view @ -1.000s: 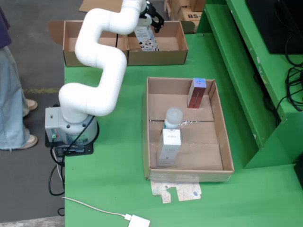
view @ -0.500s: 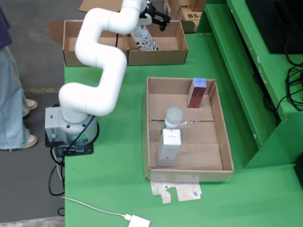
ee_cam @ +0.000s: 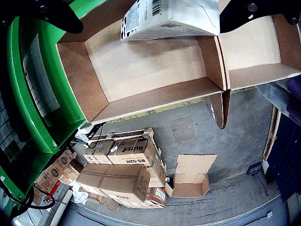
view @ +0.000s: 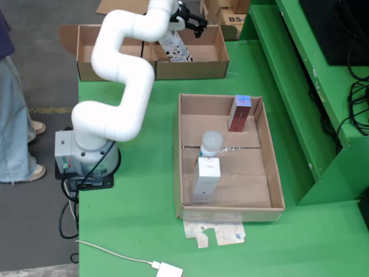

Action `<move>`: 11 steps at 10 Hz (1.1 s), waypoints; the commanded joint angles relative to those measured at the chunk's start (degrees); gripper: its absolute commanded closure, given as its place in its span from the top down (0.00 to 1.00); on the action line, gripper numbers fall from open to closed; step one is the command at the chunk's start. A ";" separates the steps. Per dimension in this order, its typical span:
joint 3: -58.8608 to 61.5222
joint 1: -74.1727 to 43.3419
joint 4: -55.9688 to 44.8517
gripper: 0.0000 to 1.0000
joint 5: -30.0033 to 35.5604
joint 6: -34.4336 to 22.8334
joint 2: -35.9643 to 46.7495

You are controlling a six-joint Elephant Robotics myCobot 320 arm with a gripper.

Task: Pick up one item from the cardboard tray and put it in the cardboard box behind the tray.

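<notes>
A brown cardboard carton (ee_cam: 134, 150) stacked on the floor reads "HÜTER"; a brown carton (view: 233, 18) beyond the tabletop shows "BS". A barcode marks the white carton (ee_cam: 169, 16), its print too small to read.

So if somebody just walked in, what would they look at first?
Probably the big white robot arm, curling up from its base at the table's left edge. Its open gripper sits over the cardboard box at the back, where a white carton leans tilted inside. Nearer the front, the cardboard tray holds a red box, a round-capped bottle and another white box.
</notes>
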 commanded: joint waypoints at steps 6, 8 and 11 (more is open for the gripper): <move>1.23 0.11 0.54 1.00 -0.35 -0.03 2.38; 1.23 0.11 0.54 1.00 -0.35 -0.03 2.38; 1.23 -0.08 3.22 1.00 -4.09 -2.29 5.49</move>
